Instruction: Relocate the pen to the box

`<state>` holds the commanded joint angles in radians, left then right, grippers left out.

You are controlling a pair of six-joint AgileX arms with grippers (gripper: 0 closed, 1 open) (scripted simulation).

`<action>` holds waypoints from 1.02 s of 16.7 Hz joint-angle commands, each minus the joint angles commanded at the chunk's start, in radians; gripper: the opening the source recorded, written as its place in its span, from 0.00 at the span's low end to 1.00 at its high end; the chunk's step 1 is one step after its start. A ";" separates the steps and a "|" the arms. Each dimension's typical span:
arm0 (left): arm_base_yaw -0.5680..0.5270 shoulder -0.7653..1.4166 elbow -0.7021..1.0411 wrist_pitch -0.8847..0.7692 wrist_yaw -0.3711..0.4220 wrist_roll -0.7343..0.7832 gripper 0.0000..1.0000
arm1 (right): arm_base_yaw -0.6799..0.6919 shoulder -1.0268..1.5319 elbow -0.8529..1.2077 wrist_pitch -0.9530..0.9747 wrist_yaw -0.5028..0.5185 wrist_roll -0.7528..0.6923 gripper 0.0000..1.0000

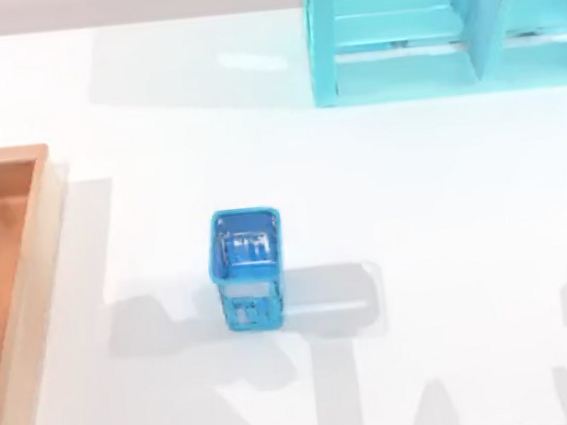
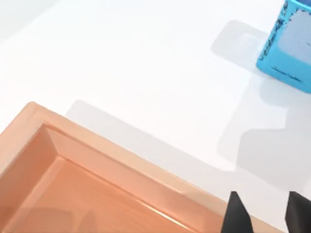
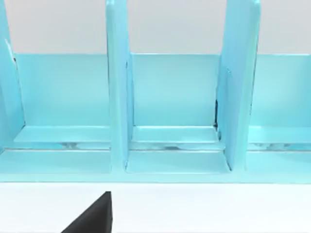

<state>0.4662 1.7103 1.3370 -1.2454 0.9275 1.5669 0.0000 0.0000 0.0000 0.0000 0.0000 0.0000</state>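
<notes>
Orange-brown box [image 2: 97,160] corner lies under left gripper [image 2: 265,213].

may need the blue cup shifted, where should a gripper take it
Grip the cup by its top rim, coming straight down from above. It stands upright on the table with its square mouth open upward, so one finger can likely slip inside and one outside a flat wall.

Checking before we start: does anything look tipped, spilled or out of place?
Nothing stands out. The blue cup stands upright mid-table, the box lies flat at the left edge, and the cyan shelf stands upper right.
</notes>
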 joint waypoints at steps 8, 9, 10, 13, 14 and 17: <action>0.000 0.000 0.000 0.000 0.000 0.000 0.38 | 0.000 0.000 0.000 0.000 0.000 0.000 1.00; 0.000 0.000 0.000 0.000 0.000 0.000 0.45 | 0.000 0.000 0.000 0.000 0.000 0.000 1.00; 0.000 0.000 0.000 0.000 0.000 0.000 0.53 | 0.000 0.000 0.000 0.000 0.000 0.000 1.00; 0.000 0.000 0.000 0.000 0.000 0.000 0.75 | 0.000 0.000 0.000 0.000 0.000 0.000 1.00; 0.000 0.000 0.000 0.000 0.000 0.000 0.83 | 0.000 0.000 0.000 0.000 0.000 0.000 1.00; 0.000 0.000 0.000 0.000 0.000 0.000 1.00 | 0.000 0.000 0.000 0.000 0.000 0.000 1.00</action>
<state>0.4662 1.7103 1.3370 -1.2454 0.9275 1.5669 0.0000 0.0000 0.0000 0.0000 0.0000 0.0000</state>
